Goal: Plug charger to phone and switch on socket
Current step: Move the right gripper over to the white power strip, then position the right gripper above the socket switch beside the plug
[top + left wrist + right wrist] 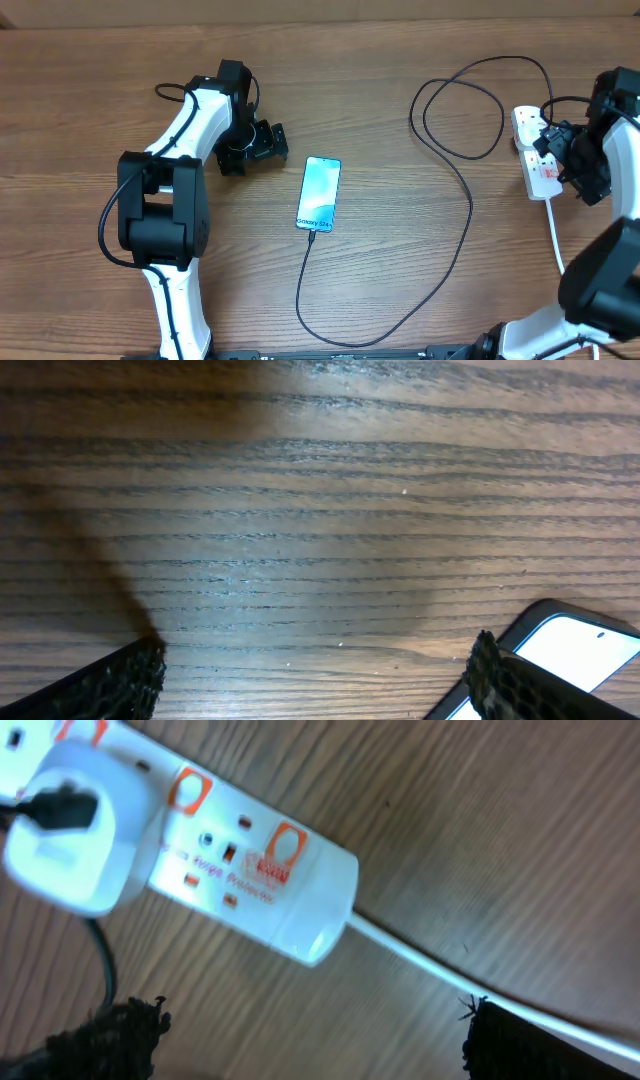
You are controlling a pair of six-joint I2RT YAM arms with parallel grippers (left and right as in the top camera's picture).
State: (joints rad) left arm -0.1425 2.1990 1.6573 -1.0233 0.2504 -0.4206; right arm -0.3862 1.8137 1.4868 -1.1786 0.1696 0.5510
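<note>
Right gripper (560, 162): fingers spread wide, nothing held between them. It hangs over the socket (535, 150), a white power strip lying near the right edge of the table (380, 60). The right wrist view shows the strip's near end, its red switches (284, 847) and the thick white cord (420, 958) leaving that end. The cord runs past one fingertip, and contact there cannot be told. The position of the switches cannot be told either. A white plug (65, 835) sits in one outlet of the strip, with the black cable coming out of it.

Left gripper (262, 142): fingers likewise spread, empty, low over bare wood to the left of the phone (319, 193). In the left wrist view a corner of the phone lies just beside one fingertip (510, 680).

Phone: flat at the table centre, screen up and lit light blue.

Charger (465, 215): thin black cable, looping from the socket across the right half of the table and round to the near end of the phone, where its connector (313, 233) meets the phone's edge
</note>
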